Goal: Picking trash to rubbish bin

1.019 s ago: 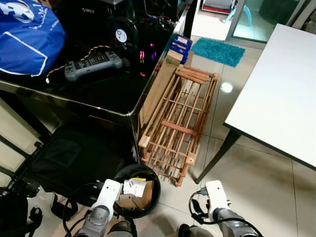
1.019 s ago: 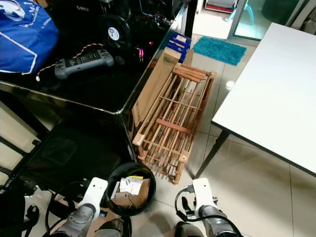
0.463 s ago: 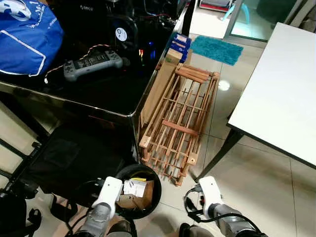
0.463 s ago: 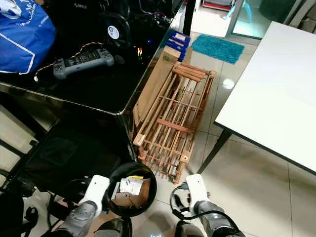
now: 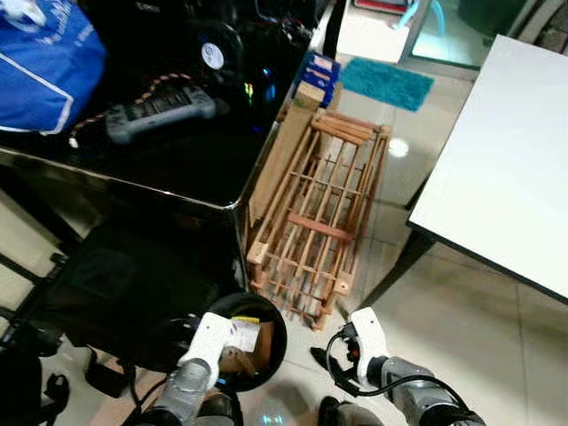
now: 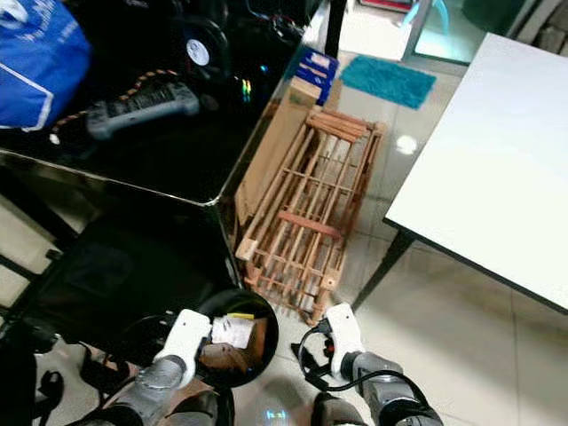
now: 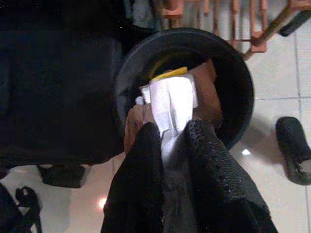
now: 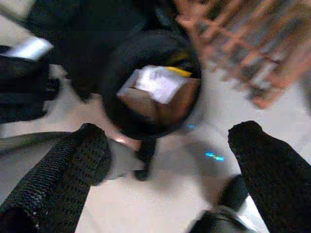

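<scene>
Left gripper (image 7: 167, 145) over the bin (image 7: 243, 82), fingers clamped on white paper (image 7: 171, 104); right gripper (image 8: 167, 160) with fingers wide apart.

In the eye views' upper left lie a blue bag (image 5: 44, 53) and a grey controller (image 5: 160, 105) on the black tabletop (image 5: 177, 160). At lower left the left arm reaches to the round black bin's near rim; the paper hangs above the cardboard (image 7: 209, 92) and a yellow scrap (image 7: 167, 74) inside. A wooden rack (image 5: 315, 222) leans at centre, its foot just beside the bin. At lower centre-right the right arm is low over the tile floor (image 5: 461, 319). The white tabletop (image 5: 506, 160) takes the right edge, a teal mat (image 5: 390, 82) at top.
</scene>
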`<state>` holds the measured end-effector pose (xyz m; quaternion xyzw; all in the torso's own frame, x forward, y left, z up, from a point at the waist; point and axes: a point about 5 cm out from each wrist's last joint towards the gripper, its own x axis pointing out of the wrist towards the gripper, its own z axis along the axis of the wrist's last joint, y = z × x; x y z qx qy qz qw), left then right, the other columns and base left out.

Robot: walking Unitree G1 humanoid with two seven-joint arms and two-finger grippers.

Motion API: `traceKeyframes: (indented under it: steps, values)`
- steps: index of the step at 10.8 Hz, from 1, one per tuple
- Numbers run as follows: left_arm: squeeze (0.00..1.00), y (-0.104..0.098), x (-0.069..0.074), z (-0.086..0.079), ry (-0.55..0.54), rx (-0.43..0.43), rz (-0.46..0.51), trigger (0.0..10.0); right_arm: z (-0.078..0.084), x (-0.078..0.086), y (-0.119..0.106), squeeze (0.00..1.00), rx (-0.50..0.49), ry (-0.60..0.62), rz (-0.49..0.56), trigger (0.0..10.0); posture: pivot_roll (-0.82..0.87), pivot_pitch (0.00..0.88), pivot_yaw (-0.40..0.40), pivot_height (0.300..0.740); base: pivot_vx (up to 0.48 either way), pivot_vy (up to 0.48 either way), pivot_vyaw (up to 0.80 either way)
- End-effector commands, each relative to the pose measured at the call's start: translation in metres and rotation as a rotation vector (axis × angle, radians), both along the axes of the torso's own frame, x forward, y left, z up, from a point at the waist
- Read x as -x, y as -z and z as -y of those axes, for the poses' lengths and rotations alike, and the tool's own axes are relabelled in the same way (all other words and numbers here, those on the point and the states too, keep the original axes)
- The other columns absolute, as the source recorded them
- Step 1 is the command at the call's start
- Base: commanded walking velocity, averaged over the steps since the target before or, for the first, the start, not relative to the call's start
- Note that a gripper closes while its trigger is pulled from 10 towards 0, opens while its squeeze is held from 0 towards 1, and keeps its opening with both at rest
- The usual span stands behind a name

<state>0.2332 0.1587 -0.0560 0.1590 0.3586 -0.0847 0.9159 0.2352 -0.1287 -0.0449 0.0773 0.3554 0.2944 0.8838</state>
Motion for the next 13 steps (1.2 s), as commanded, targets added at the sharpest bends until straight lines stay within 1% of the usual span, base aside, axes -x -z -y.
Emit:
traceKeyframes:
  steps: [1,3,4,6,8,11,12,13]
  values:
    - [0.00,0.004,0.005,0.004,0.027,-0.003,-0.034,10.0,-0.007,0.004,0.000,0.00,-0.065,-0.049,-0.018,10.0,-0.02,0.256,-0.026,0.740,0.000,0.000,0.00]
    - [0.00,0.004,0.005,0.010,0.052,-0.004,-0.038,10.0,-0.011,0.005,0.000,0.00,-0.071,-0.077,-0.015,10.0,-0.02,0.271,-0.032,0.740,0.000,0.000,0.00]
    - [0.00,0.005,0.006,0.014,0.065,-0.004,-0.045,10.0,-0.015,0.009,0.000,0.00,-0.094,-0.119,-0.025,10.0,-0.03,0.285,-0.041,0.740,0.000,0.000,0.00]
    - [0.00,0.007,0.008,0.019,0.080,-0.010,-0.056,10.0,-0.016,0.016,0.003,0.00,-0.089,-0.152,-0.038,10.0,-0.04,0.306,-0.051,0.740,0.000,0.000,0.00]
    - [0.00,0.006,0.007,0.018,0.063,-0.022,-0.037,10.0,-0.016,0.020,0.004,0.00,-0.108,-0.165,-0.044,10.0,-0.04,0.318,-0.054,0.740,0.000,0.000,0.00]
    - [0.00,0.002,0.001,0.012,0.051,-0.042,-0.012,10.0,-0.015,0.021,0.003,0.00,-0.121,-0.166,-0.044,10.0,-0.05,0.320,-0.052,0.740,0.000,0.000,0.00]
    - [1.00,0.001,0.000,0.012,0.054,-0.045,-0.009,10.0,-0.014,0.022,0.004,0.00,-0.120,-0.165,-0.046,10.0,-0.05,0.322,-0.053,0.740,0.000,0.000,0.00]
    - [1.00,0.001,0.000,0.012,0.056,-0.049,-0.006,10.0,-0.014,0.023,0.004,0.00,-0.123,-0.164,-0.049,10.0,-0.05,0.323,-0.054,0.740,0.000,0.000,0.00]
